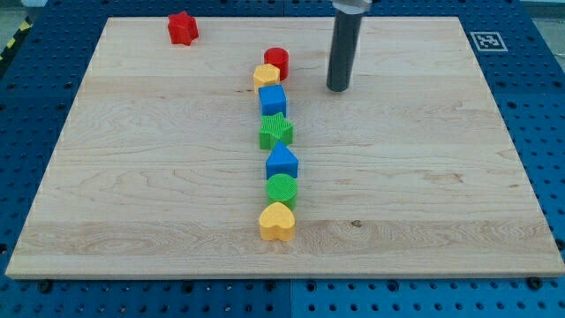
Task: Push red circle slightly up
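The red circle [277, 61] stands near the view's top centre on the wooden board [132, 177], touching a yellow hexagon-like block [266, 76] just below-left of it. My tip [338, 88] rests on the board to the right of the red circle and a little lower, a clear gap apart from it. Below the yellow block a column runs down the view: a blue cube [273, 99], a green star [276, 131], a blue house-shaped block [282, 162], a green circle [282, 189] and a yellow heart [277, 221].
A red star-like block [183, 28] sits alone near the board's top left. The board lies on a blue perforated table [547, 132]. A black-and-white marker tag [486, 41] is at the board's top right corner.
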{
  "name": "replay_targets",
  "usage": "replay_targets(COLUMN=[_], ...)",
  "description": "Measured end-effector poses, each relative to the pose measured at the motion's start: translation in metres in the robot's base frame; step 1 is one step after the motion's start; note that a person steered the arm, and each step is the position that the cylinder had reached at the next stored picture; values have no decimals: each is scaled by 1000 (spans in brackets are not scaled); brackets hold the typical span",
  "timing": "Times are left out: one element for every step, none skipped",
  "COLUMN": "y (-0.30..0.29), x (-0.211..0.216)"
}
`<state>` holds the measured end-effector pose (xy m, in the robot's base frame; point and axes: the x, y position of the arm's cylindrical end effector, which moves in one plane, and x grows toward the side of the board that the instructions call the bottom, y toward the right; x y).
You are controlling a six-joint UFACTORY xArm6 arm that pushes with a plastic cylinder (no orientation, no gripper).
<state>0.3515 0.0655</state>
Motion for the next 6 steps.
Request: replay_targets(y=[-18, -26, -27, -31, -68, -106], x=[-16, -36, -37, -29, -29, -29])
